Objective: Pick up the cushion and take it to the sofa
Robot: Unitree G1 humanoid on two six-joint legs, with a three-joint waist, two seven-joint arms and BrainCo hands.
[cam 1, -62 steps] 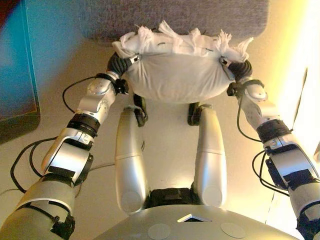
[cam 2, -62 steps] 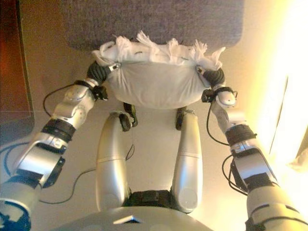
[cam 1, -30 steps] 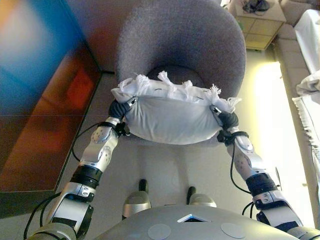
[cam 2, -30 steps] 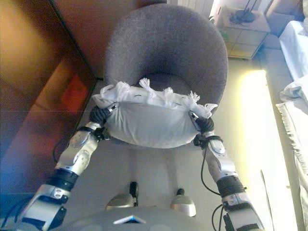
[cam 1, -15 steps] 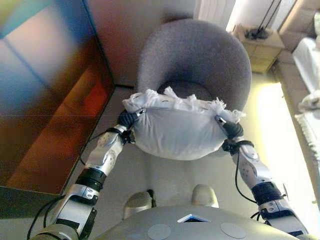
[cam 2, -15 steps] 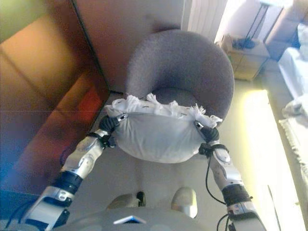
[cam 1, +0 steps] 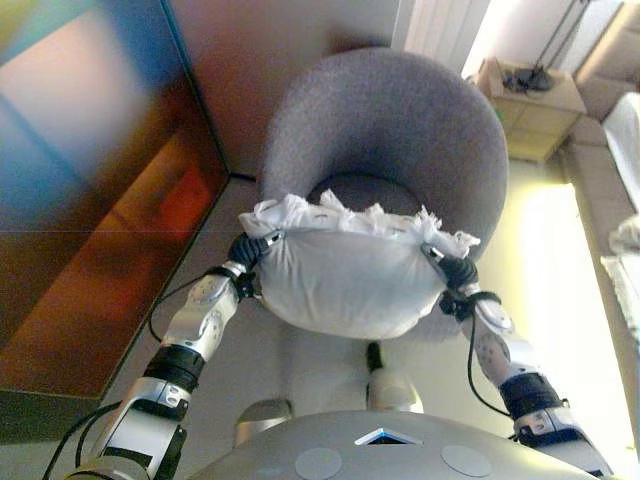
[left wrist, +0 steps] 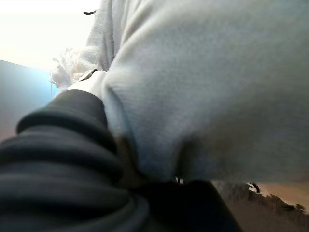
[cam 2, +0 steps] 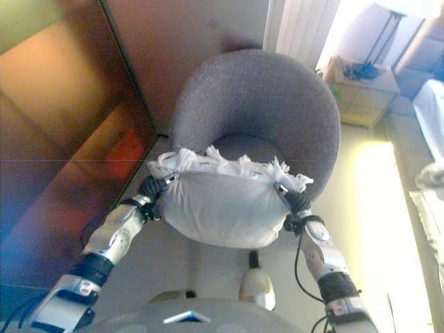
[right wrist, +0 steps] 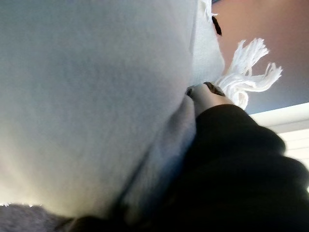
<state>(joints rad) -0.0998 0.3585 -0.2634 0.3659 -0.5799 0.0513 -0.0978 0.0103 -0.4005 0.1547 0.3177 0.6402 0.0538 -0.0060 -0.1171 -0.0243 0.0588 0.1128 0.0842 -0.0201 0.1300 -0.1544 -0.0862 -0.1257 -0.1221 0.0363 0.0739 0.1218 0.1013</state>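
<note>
Cushion (cam 1: 345, 285) nearer grey chair (cam 1: 385, 130) | left hand (cam 1: 247, 250), right hand (cam 1: 455, 272): holding cushion

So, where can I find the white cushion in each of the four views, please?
Left eye view: cushion in the centre, between both hands, in front of the grey armchair.
Right eye view: centre again, slightly lower left.
Left wrist view: it fills most of the picture, pressed against the left hand.
Right wrist view: it fills most of the picture, beside the right hand.
Shared landmark: the cushion's white fringe.

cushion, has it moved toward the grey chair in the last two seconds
Cannot tell: the camera shifted. The cushion, between both hands, overlaps the grey chair as before.
</note>
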